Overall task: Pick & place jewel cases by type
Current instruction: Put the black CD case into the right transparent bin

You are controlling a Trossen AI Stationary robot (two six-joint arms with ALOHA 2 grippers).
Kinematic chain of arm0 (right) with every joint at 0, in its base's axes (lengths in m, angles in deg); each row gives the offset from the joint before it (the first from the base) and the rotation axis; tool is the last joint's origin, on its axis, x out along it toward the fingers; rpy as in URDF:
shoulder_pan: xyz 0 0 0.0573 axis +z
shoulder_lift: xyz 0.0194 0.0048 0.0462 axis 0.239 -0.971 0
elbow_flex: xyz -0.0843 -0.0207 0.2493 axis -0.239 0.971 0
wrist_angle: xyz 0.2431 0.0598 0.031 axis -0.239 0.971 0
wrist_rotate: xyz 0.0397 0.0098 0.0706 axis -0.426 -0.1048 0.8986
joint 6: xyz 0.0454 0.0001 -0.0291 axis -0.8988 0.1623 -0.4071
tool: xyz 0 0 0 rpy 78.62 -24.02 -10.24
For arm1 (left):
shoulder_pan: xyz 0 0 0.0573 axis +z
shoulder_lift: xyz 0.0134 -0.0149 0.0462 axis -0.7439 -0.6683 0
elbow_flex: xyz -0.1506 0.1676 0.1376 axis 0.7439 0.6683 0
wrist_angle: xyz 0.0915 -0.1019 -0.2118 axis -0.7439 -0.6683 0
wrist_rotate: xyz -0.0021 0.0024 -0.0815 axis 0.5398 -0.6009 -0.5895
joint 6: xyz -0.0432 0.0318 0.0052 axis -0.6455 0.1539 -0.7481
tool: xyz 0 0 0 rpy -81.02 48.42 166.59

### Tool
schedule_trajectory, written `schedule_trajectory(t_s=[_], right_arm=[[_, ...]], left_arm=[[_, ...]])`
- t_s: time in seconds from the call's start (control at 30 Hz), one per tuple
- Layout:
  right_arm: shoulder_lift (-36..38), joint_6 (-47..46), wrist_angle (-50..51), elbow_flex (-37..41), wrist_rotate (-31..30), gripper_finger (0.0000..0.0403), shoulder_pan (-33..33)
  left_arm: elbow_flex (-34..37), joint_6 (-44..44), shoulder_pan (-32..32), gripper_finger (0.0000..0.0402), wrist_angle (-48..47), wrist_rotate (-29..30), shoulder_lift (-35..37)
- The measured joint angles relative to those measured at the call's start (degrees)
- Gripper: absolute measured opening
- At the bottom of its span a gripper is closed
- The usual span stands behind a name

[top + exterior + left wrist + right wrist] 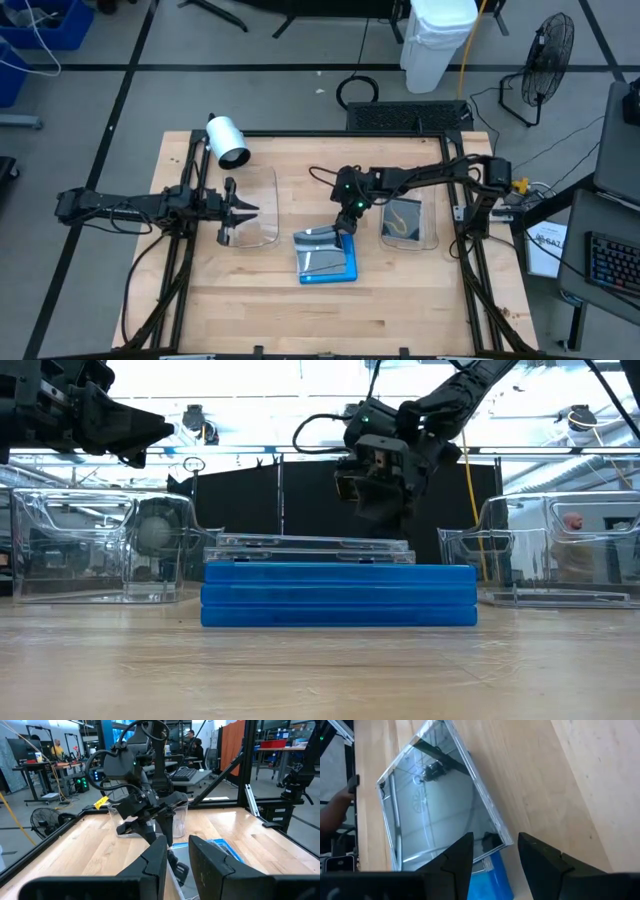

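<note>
The stack of thin square plastic jewel cases [326, 257] sits mid-table between 2 clear rounded plastic tubs: bright blue cases [338, 594] underneath, dark grey clear-lidded cases [440, 802] on top, set slightly askew to the blue; the right gripper [347, 222] hangs just above the top case's far edge, fingers parted and holding nothing; coming down like that, I reckon a fingertip could land on the lid and shove the top case off, or pinch 2 at once; the left gripper [243, 209] waits over the left tub [262, 232], fingers narrowly apart, empty.
</note>
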Motion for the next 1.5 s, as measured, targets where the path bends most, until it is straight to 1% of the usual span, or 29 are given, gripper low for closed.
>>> schedule_trajectory(t_s=[0.33,0.7,0.77,0.9,1.13,1.23,1.3,1.43,1.5], right_arm=[[0.00,1.41,-1.46,0.00,-0.01,0.0131,2.12],[0.00,-0.10,-2.93,0.00,0.50,0.0130,4.65],[0.00,-0.13,-2.91,0.00,1.73,0.0130,5.29],[0.00,-0.12,-3.16,0.02,1.75,0.0130,6.43],[0.73,-0.11,-3.39,0.09,1.79,0.0130,6.19],[3.43,0.53,-3.31,0.11,1.90,0.0130,5.39],[6.56,1.77,-2.55,0.10,1.87,0.0130,4.87],[15.55,6.26,0.77,0.09,1.36,0.0130,4.18],[20.84,9.69,3.08,0.38,-1.86,0.0130,4.14]], left_arm=[[0.00,0.00,0.00,0.0088,0.02,0.00,0.00],[0.00,0.00,0.02,0.0088,0.02,0.00,0.00],[0.00,0.02,0.02,0.0088,0.00,0.00,0.00],[0.00,0.00,0.01,0.0088,0.00,0.00,0.00],[0.00,0.00,0.00,0.0088,0.00,0.00,0.00],[0.00,0.00,0.02,0.0088,-0.01,-0.01,0.00],[0.00,0.00,0.02,0.0088,-0.01,-0.02,0.00],[0.00,0.00,0.01,0.0088,0.02,-0.02,0.00],[0.00,0.00,0.00,0.0088,0.02,0.00,0.01]])
